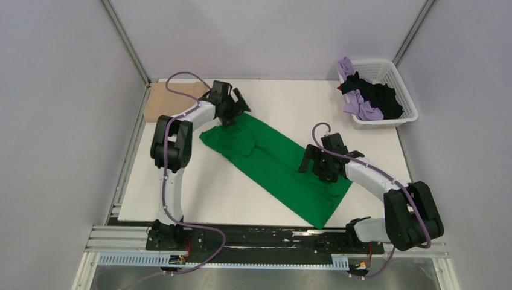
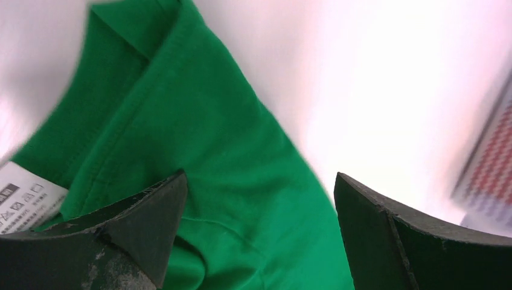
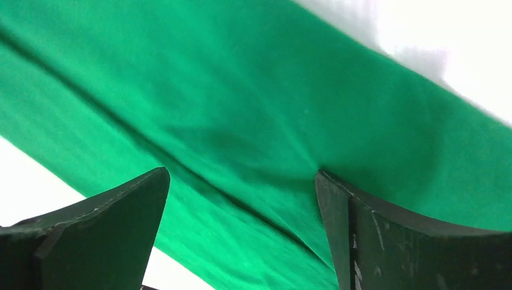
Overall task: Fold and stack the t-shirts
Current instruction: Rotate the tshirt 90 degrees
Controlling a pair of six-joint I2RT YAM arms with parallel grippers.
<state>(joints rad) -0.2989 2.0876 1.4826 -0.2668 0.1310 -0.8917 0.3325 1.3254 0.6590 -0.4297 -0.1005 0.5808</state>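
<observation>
A bright green t-shirt (image 1: 275,166), folded into a long strip, lies slantwise across the white table from the back left to the front right. My left gripper (image 1: 233,115) hangs open over its back-left end. In the left wrist view the green t-shirt (image 2: 199,139) fills the gap between the open fingers (image 2: 151,223), and its small white label (image 2: 24,196) shows at the left. My right gripper (image 1: 317,164) stands open over the strip's front-right half. There its right finger (image 3: 362,229) presses on the green t-shirt (image 3: 241,115). A tan t-shirt (image 1: 166,99) lies flat at the back left.
A white lattice basket (image 1: 398,84) stands at the back right corner with lilac (image 1: 362,109) and black (image 1: 380,96) t-shirts heaped in it. Grey walls close the table on the left, back and right. The arms' bases sit along the near rail (image 1: 265,238).
</observation>
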